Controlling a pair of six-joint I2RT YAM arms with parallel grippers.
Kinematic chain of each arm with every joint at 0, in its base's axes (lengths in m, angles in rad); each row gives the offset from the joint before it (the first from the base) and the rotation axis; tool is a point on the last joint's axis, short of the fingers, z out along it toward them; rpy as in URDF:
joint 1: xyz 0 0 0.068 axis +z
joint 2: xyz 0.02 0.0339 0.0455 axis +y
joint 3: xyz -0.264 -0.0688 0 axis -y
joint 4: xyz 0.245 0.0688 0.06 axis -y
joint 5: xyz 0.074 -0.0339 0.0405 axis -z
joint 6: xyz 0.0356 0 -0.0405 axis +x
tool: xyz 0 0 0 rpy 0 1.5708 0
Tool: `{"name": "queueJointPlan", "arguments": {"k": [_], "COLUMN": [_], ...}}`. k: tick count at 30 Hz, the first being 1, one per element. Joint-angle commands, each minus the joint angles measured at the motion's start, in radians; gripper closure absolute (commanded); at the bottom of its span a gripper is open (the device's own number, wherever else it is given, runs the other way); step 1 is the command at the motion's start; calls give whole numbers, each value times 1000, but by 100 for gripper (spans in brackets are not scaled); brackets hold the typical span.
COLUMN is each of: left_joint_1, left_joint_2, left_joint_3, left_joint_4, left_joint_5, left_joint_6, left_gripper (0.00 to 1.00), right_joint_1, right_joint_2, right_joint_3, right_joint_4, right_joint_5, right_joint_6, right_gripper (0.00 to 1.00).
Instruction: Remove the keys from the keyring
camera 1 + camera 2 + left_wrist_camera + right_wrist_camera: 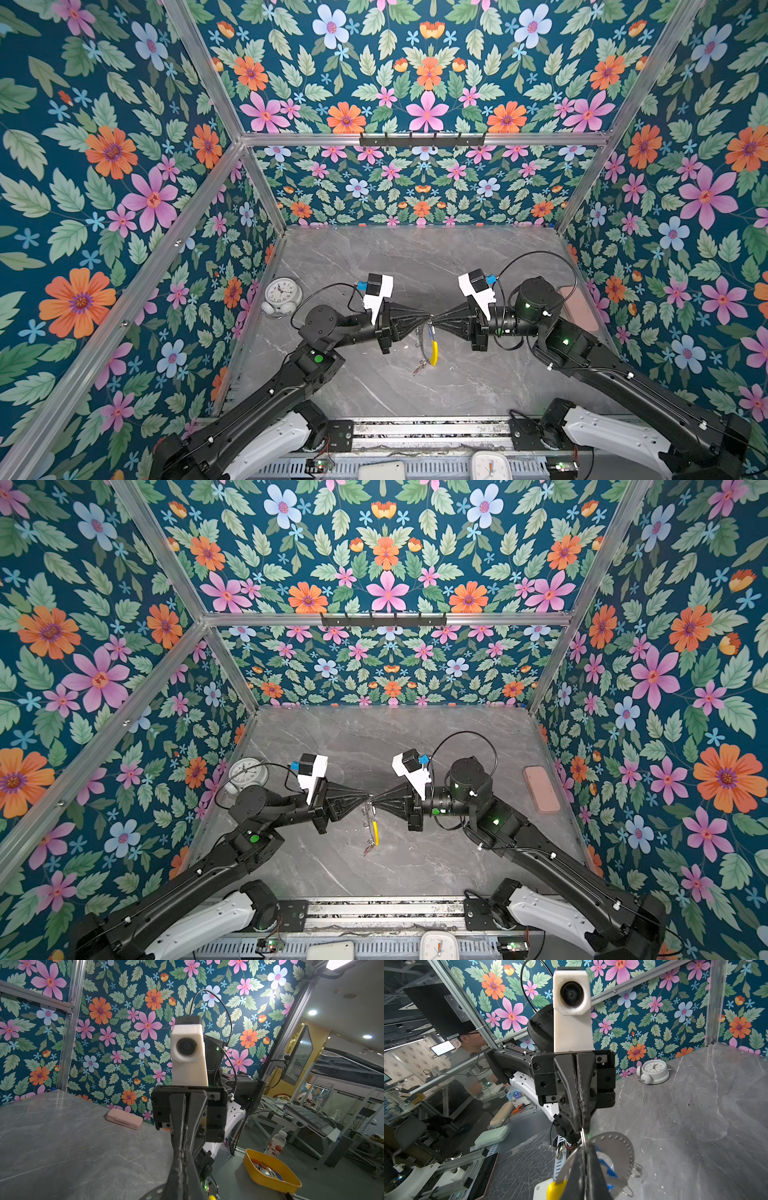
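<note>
Tip to tip over the middle of the grey worktop [415, 257], the left end effector [582, 1129] is clamped on the top rim of the keyring [618, 1145]. The right end effector [373, 799], jaws together, meets it at the same spot. Whether it pinches the hoop or the blue-tagged key [607, 1166] just behind its fingers cannot be told. The hoop hangs below them with its yellow sleeve [434, 352] low on one side. The red-tagged key [419, 368] dangles at the bottom, and bare split rings [636, 1169] sit along the rim. The risk lies in that narrow pinch. A pull by either arm could slide the thin metal out and drop everything, or twist the free-hanging hoop. A grip on hoop rather than key would free nothing. The alarm clock [280, 293] and pink case [541, 789] stand well apart.
</note>
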Motion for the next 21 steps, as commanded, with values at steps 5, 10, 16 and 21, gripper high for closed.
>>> {"name": "queueJointPlan", "arguments": {"k": [5,10,16,21], "left_joint_1": [1,7,8,8], "left_joint_2": [-20,-31,9,53], "left_joint_3": [21,51,118,170], "left_joint_4": [-92,-224,-395,-467], "left_joint_5": [-22,-36,-18,31], "left_joint_6": [36,75,133,160], "left_gripper": [67,56,55,56], "right_joint_1": [1,3,1,3], "right_joint_2": [4,21,36,90], "right_joint_3": [80,142,227,321], "right_joint_4": [-232,-427,-603,-725], "right_joint_5": [85,143,194,198], "right_joint_6": [-64,-120,-171,-188], "right_gripper": [100,100,100,100]}}
